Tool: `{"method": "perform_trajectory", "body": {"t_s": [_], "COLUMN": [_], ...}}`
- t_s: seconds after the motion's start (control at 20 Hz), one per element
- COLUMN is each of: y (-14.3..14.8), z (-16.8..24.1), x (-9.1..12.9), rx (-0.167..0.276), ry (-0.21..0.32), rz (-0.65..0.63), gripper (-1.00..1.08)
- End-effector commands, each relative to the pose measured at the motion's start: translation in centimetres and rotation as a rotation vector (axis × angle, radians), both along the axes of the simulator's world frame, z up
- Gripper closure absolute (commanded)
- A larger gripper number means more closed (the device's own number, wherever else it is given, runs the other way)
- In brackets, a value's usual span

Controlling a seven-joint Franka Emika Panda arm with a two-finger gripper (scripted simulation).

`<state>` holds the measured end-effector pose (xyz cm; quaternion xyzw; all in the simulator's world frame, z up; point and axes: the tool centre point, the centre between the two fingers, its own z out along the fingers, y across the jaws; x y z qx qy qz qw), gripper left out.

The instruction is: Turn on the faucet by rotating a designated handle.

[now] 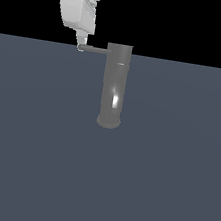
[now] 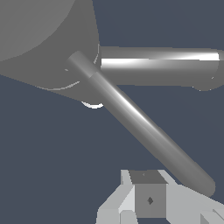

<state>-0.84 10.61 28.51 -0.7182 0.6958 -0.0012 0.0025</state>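
Grey metal is nearly all there is to look at: the faucet (image 1: 114, 85) stands upright just above the middle of the exterior frame on a flat blue-grey floor (image 1: 172, 183), a bright glint low on its body and a slightly wider foot at the bottom. From its top the handle (image 1: 94, 50), a thin straight rod, sticks out level toward the exterior view's left.

Coming down from the upper left of that frame, the white gripper (image 1: 81, 46) has its tip right at the free end of the rod. That placement looks deliberate: pushing at the far end gives the longest lever for swinging the handle around the upright body.

In the wrist view the handle (image 2: 144, 124) runs as a long diagonal bar from the faucet's top (image 2: 39, 39) in the upper left down toward the lower right, where its rounded end lies just beside a pale finger (image 2: 148, 199) at the bottom edge. Whether the rod's end is touched or only neared is unclear. Only part of the fingers shows, so I cannot tell whether they are spread or closed; nothing looks clamped between them.

By my reading the turn has not visibly begun, and a sideways sweep would be needed next.
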Motion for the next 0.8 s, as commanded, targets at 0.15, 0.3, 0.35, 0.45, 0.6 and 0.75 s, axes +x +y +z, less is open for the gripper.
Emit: {"method": "perform_trajectory", "body": {"t_s": [0.15, 0.3, 0.35, 0.45, 0.6, 0.75], "y": [-2.2, -3.0, -3.3, -3.8, -4.7, -5.5], "z": [0.0, 0.0, 0.0, 0.0, 0.0, 0.0], "x": [-1.3, -2.1, -2.3, -2.8, -3.6, -4.3], "rx": [-0.002, -0.002, -0.002, -0.002, -0.002, -0.002], "ry": [0.003, 0.003, 0.003, 0.004, 0.004, 0.005], "rz": [-0.011, -0.011, -0.011, -0.011, -0.011, -0.011], "gripper": [1.08, 1.08, 1.08, 1.08, 1.08, 1.08]}}
